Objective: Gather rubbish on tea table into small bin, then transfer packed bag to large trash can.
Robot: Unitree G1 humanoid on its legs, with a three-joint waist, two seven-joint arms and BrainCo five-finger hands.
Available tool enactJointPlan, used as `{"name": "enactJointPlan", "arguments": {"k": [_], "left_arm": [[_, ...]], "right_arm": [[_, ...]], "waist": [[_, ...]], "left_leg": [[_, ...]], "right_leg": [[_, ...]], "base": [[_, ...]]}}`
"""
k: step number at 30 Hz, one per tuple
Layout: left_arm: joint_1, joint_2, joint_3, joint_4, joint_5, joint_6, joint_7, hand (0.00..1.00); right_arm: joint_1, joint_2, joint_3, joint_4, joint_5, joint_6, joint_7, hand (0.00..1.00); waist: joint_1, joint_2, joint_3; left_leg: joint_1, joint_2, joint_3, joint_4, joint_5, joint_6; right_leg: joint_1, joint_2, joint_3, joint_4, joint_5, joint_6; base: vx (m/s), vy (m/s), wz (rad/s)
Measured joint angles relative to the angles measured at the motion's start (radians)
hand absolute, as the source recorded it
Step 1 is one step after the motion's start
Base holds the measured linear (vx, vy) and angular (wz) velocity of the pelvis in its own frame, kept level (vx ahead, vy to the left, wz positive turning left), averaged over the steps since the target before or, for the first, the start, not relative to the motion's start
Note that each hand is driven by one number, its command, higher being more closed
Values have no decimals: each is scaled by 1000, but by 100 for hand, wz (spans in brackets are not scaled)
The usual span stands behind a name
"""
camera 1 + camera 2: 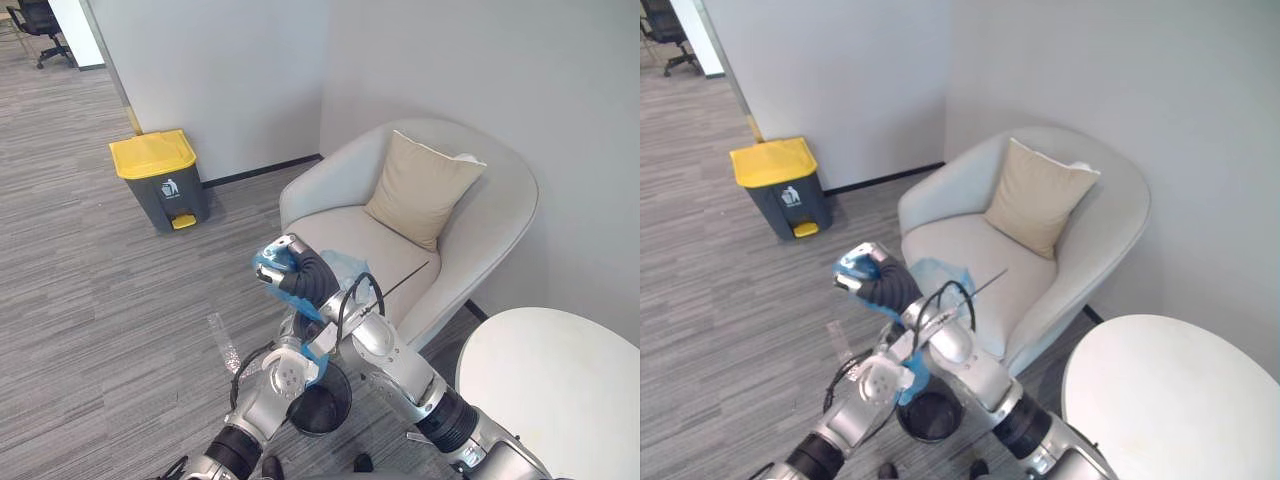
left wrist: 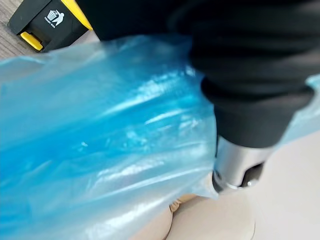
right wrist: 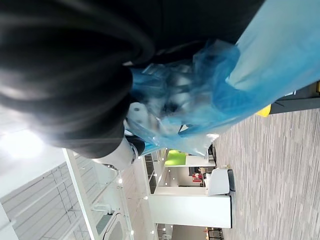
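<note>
The blue bag [image 2: 100,130] hung in the air, its crumpled top clamped in the curled fingers of the raised right robot hand [image 1: 303,274]. The left robot hand [image 1: 283,376] sat lower, against the bag's underside; whether it gripped could not be told. Under both stood the black bin [image 1: 322,408] on the grey striped floor [image 1: 100,300]. An armchair [image 1: 480,230] with a tan cushion [image 1: 420,185] stood just behind, a white tabletop [image 1: 560,380] beside it. The yellow-lidded trash can [image 1: 160,180] stood well apart against the white wall [image 1: 230,70].
</note>
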Motion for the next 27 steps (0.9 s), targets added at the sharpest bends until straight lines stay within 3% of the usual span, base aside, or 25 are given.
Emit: {"name": "enactJointPlan", "arguments": {"k": [11,12,18,23,27], "left_arm": [[1,2,10,0,-44,-1,-4,100],[2,2,10,0,-51,-1,-5,100],[39,2,48,0,-90,-3,-8,100],[70,2,61,-1,-117,-8,-27,100],[87,7,100,-24,-118,-13,-29,100]], "right_arm": [[59,1,-7,0,14,-13,23,100],[78,2,-19,0,12,-15,27,0],[149,-4,-75,0,-78,-18,29,0],[163,-10,-110,37,-233,-22,18,0],[162,-83,-161,35,-373,-31,-1,0]], "waist": [[-1,-3,-2],[-1,-3,-2],[-3,-3,-2],[-4,-7,-4],[-3,-15,-8]], "left_leg": [[0,0,4,0,1,2],[0,0,4,0,1,2],[0,0,-2,0,1,2],[0,-1,-6,0,-3,-3],[-17,-1,-8,0,-3,-4]], "right_leg": [[6,1,5,-14,8,1],[7,1,5,-15,8,1],[10,1,-1,-15,8,1],[12,-1,-6,-16,6,4],[2,-2,-7,-17,4,12]], "base": [[10,0,-1],[0,0,0],[1,0,2],[1,1,2],[0,0,0]]}}
